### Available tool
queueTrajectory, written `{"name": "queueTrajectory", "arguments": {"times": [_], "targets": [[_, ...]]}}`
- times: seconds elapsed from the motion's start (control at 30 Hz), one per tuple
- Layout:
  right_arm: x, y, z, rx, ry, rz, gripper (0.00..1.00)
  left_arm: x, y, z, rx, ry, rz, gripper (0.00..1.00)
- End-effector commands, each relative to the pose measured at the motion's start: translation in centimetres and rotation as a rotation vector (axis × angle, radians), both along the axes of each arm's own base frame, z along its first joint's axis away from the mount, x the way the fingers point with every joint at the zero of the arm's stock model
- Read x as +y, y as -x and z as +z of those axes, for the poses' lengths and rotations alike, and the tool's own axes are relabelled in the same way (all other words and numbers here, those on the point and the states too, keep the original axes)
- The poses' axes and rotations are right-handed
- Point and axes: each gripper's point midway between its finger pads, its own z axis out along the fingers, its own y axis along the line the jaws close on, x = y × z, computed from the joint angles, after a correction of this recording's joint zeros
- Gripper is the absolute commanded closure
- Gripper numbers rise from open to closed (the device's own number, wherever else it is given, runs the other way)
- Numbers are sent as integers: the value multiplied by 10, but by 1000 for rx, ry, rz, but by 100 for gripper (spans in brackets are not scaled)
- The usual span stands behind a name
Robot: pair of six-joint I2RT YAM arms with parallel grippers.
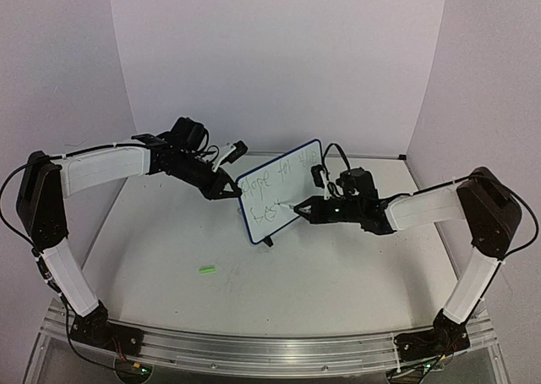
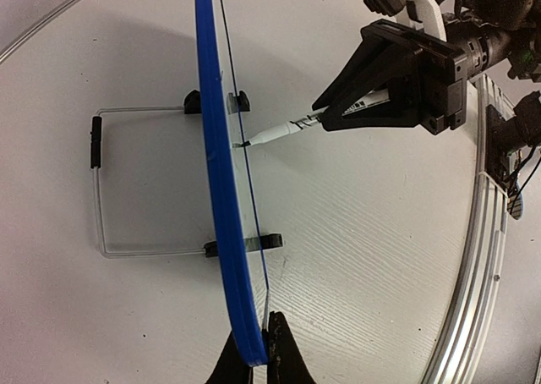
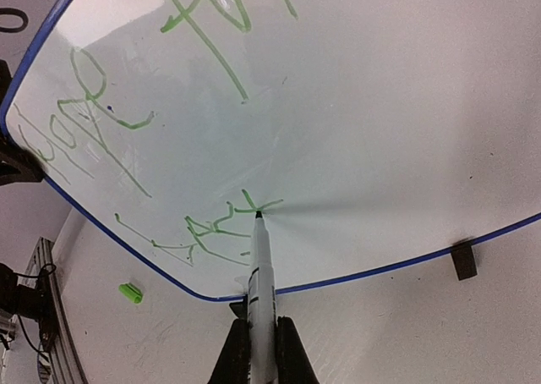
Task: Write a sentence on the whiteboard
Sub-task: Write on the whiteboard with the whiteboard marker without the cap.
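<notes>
A small blue-rimmed whiteboard (image 1: 279, 189) stands upright near the middle of the white table (image 1: 355, 274), slightly toward its far side, as two robot arms work on it from either side. The left gripper (image 1: 230, 189) is clamped on the board's left edge; the left wrist view shows its dark fingers (image 2: 283, 354) pinched together over the blue rim (image 2: 221, 198). The right gripper (image 1: 306, 206) is closed around a white marker (image 1: 297, 205), whose tip presses against the board's writing face at the end of the lower of two lines of green handwriting. The upper line appears to begin "Hope for"; the lower line is too rough to read. From the right wrist camera, the marker (image 3: 260, 274) runs straight up from between the closed fingers to meet the green strokes (image 3: 220, 227). Behind the board, a thin wire stand (image 2: 100, 181) with black feet (image 2: 194, 102) rests on the table. A small green cap (image 1: 207, 270) lies on the table well apart from the board, to the near left.
</notes>
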Motion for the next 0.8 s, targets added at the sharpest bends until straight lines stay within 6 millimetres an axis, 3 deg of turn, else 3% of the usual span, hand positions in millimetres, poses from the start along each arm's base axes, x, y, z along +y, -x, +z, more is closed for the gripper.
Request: {"name": "queueTrajectory", "arguments": {"times": [0.0, 0.37, 0.77], "targets": [[-2, -3, -11, -1, 4, -17, 100, 3, 12, -5, 27, -39, -20, 100], [-7, -2, -25, 22, 24, -38, 100, 3, 12, -6, 28, -41, -19, 100], [-20, -11, -6, -37, 32, -123, 100, 3, 12, -3, 23, -38, -19, 100]]}}
